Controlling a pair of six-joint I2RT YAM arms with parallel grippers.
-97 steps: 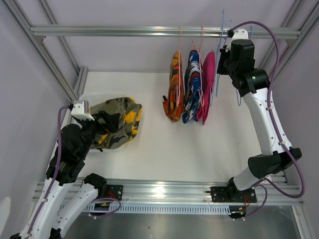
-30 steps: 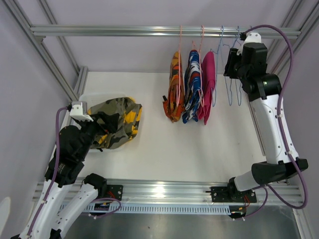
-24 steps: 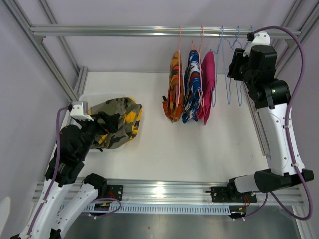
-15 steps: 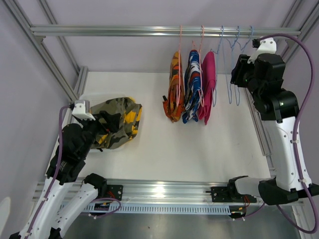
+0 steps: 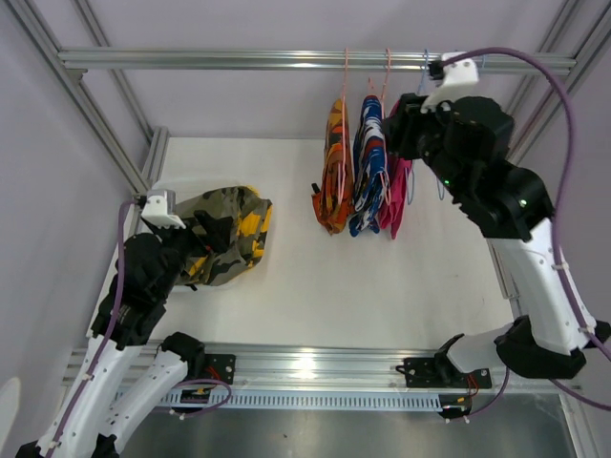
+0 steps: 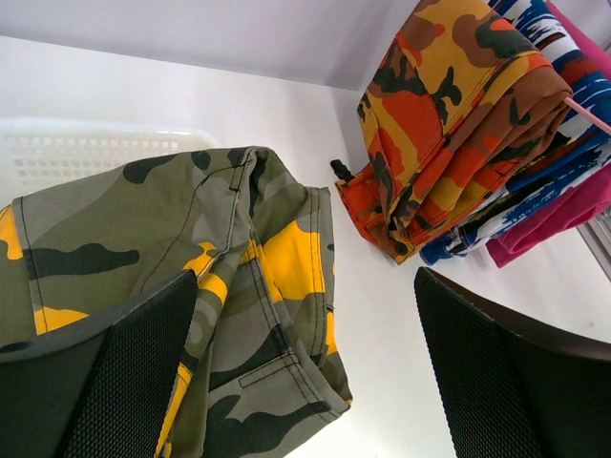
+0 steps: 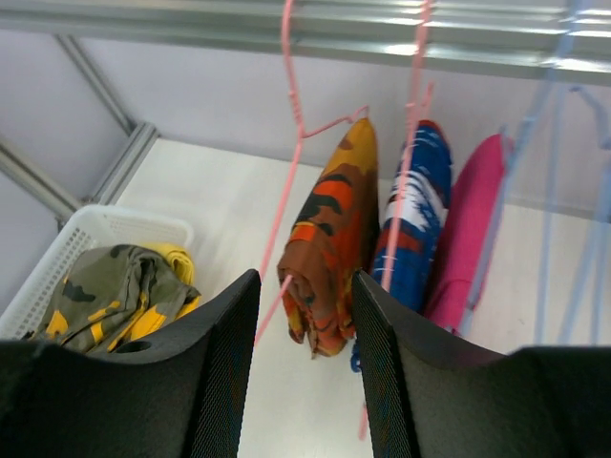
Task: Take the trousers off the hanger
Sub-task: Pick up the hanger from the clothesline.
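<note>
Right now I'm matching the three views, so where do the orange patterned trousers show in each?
Top external: orange patterned trousers, centre, leftmost of three hanging.
Left wrist: orange patterned trousers, upper right.
Right wrist: orange patterned trousers, centre.
Shared landmark: camouflage trousers, to their left in every view.

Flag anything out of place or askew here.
The camouflage trousers are not fully inside the white basket. They drape over its rim and spill onto the table, bunched and twisted. Nothing looks damaged, and nothing else stands out.
</note>
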